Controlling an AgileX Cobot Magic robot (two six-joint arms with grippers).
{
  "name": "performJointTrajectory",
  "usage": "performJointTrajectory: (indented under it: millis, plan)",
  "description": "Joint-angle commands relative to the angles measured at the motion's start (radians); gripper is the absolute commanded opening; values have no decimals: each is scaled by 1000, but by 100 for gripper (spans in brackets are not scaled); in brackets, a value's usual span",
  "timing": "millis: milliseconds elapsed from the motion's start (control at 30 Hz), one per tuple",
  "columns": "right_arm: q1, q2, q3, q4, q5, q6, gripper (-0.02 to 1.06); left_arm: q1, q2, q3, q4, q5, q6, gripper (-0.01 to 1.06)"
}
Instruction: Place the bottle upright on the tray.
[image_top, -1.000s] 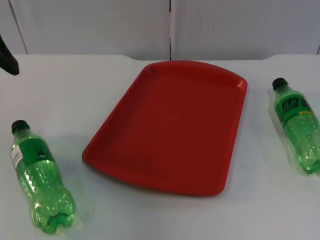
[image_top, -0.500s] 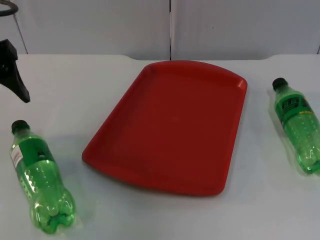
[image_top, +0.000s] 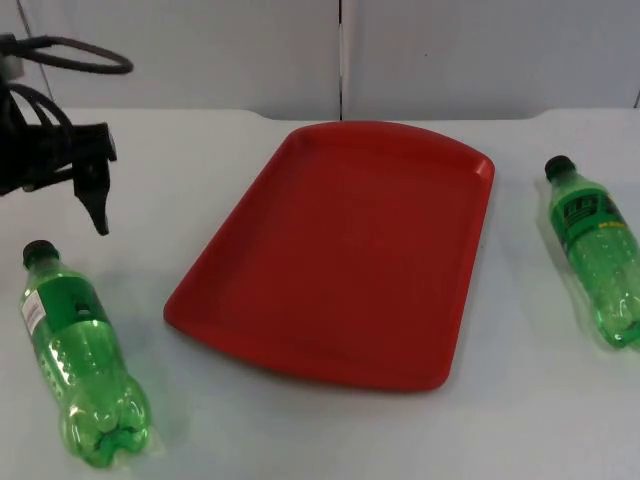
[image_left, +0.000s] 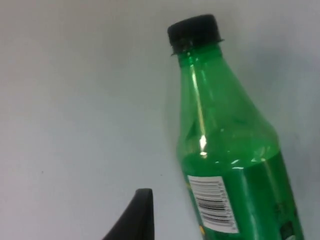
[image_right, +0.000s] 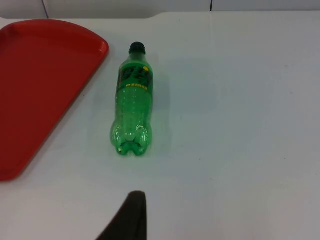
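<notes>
The left pincer (image_top: 97, 205) hangs above the tabletop (image_top: 150, 180) just beyond the cap of the left bottle (image_top: 75, 355), holding nothing; one dark fingertip shows in the top view, and how far the fingers are parted I cannot tell. The left bottle lies on its side near the tabletop's front-left, black cap (image_left: 194, 31) pointing toward the wall, base toward the front edge. In the left wrist view the neck and the barcode label (image_left: 212, 202) are close beside the fingertip. The red tray (image_top: 340, 250) sits empty in the middle, apart from both bottles. A second bottle (image_top: 592, 250) lies on its side to the right of the tray, cap also toward the wall. The right pincer's fingertip (image_right: 131, 215) looks down on that bottle (image_right: 132, 100) from well back, and that arm appears to wait; its opening cannot be judged either.

The risks I see: the bottle is round and smooth, so a descent that meets it off-centre would likely roll it sideways out of reach. A grip near the neck leaves the heavy base hanging, and the bottle may swing or slip while being turned upright. Set down tilted or released early on the slick tray, it would probably topple and roll. With two bottles present, both arms heading for the tray could crowd each other
</notes>
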Motion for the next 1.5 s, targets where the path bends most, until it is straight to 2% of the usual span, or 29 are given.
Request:
performJointTrajectory:
  millis: [0, 567, 633, 733, 833, 1033, 1467]
  plan:
    - [-9, -3, 2, 0, -7, -7, 105, -8, 23, -4, 56, 19, -74, 105]
    - [-9, -3, 2, 0, -7, -7, 105, -12, 130, -4, -20, -58, -149, 105]
    - [-9, -3, 2, 0, -7, -7, 105, -20, 152, -2, -20, -79, -149, 105]
    - [-9, -3, 2, 0, -7, -7, 105, -26, 169, 28, -42, -166, -160, 105]
    - [-9, -3, 2, 3, -7, -7, 105, -26, 179, 49, -44, -196, -181, 105]
    - [-9, -3, 2, 3, -7, -7, 105, -26, 215, 54, 9, -216, -220, 105]
    - [-9, -3, 2, 3, -7, -7, 105, -26, 281, 54, 17, -276, -220, 105]
